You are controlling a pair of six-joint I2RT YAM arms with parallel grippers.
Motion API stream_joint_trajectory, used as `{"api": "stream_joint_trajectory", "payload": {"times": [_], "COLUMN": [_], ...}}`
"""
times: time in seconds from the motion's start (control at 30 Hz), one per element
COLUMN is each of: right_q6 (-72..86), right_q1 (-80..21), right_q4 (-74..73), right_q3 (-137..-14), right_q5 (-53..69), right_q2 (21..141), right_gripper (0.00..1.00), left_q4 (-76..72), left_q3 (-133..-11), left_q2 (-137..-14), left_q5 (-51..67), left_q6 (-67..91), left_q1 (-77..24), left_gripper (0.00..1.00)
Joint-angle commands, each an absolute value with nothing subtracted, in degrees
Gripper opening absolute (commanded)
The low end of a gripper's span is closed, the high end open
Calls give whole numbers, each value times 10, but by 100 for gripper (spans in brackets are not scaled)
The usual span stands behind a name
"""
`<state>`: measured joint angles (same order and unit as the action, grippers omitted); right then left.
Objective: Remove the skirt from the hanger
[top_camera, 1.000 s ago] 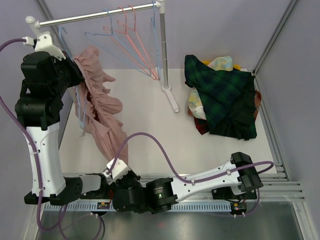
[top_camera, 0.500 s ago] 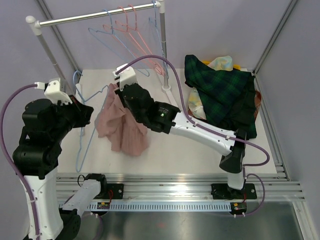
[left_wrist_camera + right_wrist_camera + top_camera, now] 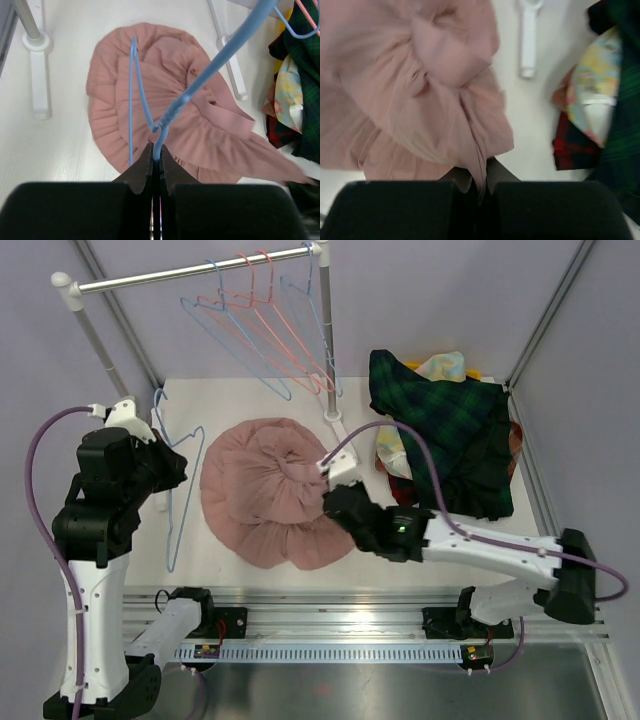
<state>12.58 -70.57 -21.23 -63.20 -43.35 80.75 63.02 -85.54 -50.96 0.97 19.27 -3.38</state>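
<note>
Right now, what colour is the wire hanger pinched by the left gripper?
The hanger is light blue, clearest in the left wrist view.

skirt point(image 3: 420, 85): smeared by blur in my right wrist view
right gripper point(image 3: 479, 182): my tips buried under cloth
hanger point(image 3: 200, 81): top cut off, left wrist view

Both arms are showing the same build, with bulky black joint housings alternating with smooth white links. The left arm point(image 3: 108, 502) is trailing a purple cable point(image 3: 29, 480) from its small white cap, and the right arm point(image 3: 480, 548) is carrying a second purple cable point(image 3: 437, 496). A green light point(image 3: 401, 527) is glowing on its black wrist housing. The left pincer point(image 3: 156, 167) and right pincer point(image 3: 477, 184) are showing matte black.
</note>
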Motion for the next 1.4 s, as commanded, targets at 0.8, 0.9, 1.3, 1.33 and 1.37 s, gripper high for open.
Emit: {"api": "stream_joint_trajectory", "payload": {"times": [0.8, 0.9, 1.3, 1.33, 1.37], "right_q6": [-4, 89, 268, 270, 271], "right_q1": [-93, -54, -69, -75, -79], "right_q4": [-266, -243, -54, -48, -42], "right_q3": [-1392, -1268, -699, -681, -649], "right_q5": [-223, -171, -62, -56, -48], "right_q2": [1097, 1091, 890, 869, 860], "right_gripper": [0, 21, 99, 99, 100], "left_q4": [447, 439, 434, 426, 414], "left_q3": [-840, -888, -1184, -1193, -1214], "left_q2": [-581, -613, -825, -839, -865], "left_q5": [-75, -83, -74, -76, -79], "left_q6": [157, 152, 144, 143, 143], "left_q1": [-35, -35, -35, -35, -35], "left_gripper": [0, 0, 0, 0, 0]}}
